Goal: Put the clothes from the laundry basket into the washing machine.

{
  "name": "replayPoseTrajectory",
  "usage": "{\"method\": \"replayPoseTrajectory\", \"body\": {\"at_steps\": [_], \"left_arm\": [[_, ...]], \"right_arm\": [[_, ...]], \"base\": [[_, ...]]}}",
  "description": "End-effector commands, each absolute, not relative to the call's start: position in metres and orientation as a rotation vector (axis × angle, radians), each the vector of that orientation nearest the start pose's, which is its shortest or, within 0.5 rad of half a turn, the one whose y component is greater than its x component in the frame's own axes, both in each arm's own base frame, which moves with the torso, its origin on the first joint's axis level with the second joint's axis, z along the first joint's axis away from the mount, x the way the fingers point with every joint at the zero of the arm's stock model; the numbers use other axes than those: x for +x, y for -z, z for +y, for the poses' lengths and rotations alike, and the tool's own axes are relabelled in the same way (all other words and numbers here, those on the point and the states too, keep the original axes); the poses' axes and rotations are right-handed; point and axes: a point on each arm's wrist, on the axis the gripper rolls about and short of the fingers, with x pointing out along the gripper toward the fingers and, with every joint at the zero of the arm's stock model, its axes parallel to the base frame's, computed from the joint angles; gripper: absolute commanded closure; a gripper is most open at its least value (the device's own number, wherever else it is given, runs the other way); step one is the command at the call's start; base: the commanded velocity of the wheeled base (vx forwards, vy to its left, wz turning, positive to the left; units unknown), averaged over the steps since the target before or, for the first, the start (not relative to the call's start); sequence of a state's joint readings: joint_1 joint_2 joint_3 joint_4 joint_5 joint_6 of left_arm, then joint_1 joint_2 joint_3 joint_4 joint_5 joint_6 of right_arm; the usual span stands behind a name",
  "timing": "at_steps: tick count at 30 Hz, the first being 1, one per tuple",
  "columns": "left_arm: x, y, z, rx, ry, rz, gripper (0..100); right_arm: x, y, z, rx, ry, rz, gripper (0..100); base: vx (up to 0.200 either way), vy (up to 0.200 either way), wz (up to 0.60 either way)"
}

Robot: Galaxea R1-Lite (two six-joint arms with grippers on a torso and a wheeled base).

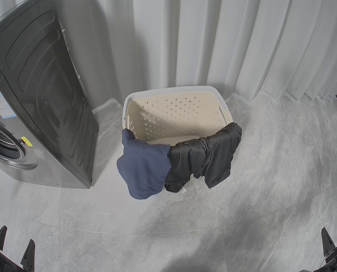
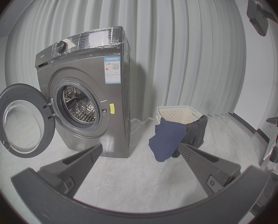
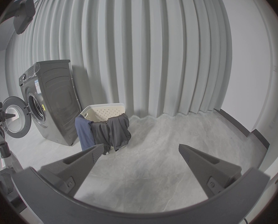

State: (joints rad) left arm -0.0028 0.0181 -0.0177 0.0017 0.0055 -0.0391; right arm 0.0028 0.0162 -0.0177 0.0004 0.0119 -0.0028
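Hanging over the near rim of a cream perforated plastic laundry basket (image 1: 176,110), a navy blue garment (image 1: 144,167) and a black garment (image 1: 204,157) hide its front wall. Nearby stands a grey front-loading washing machine (image 2: 83,64), its door (image 2: 25,120) open. Partly cut off, the left gripper (image 1: 14,242) and right gripper (image 1: 334,227) gape empty.

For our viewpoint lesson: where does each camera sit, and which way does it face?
Head view: on the head, looking down at the basket; left and right jaws at lower corners.
Left wrist view: on left wrist, facing the washing machine; own open jaws in front.
Right wrist view: on right wrist, facing basket and curtain; own open jaws.
Shared: all show basket and washing machine.
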Motion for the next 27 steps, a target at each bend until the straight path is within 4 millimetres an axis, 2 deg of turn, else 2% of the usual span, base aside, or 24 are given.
{"method": "replayPoseTrajectory", "body": {"at_steps": [1,5,11,17,27], "left_arm": [[-0.0226,-0.0763,0.0002,-0.04,-0.003,0.005,0],[-0.0226,-0.0763,0.0002,-0.04,-0.003,0.005,0],[-0.0226,-0.0763,0.0002,-0.038,-0.003,0.005,0],[-0.0226,-0.0763,0.0002,-0.038,-0.005,0.005,0],[-0.0226,-0.0763,0.0002,-0.04,-0.005,0.005,0]], "right_arm": [[-0.0228,-0.0755,0.0002,-0.003,-0.015,0.0,0],[-0.0228,-0.0755,0.0002,-0.003,-0.015,0.0,0],[-0.0228,-0.0755,0.0002,-0.003,-0.015,0.0,0],[-0.0228,-0.0755,0.0002,-0.003,-0.015,0.0,0],[-0.0229,-0.0757,0.0003,-0.003,-0.015,0.0,0]], "base": [[0.0,0.0,0.0],[0.0,0.0,0.0],[0.2,0.0,0.0],[0.0,0.0,0.0],[0.0,-0.18,0.0]]}}
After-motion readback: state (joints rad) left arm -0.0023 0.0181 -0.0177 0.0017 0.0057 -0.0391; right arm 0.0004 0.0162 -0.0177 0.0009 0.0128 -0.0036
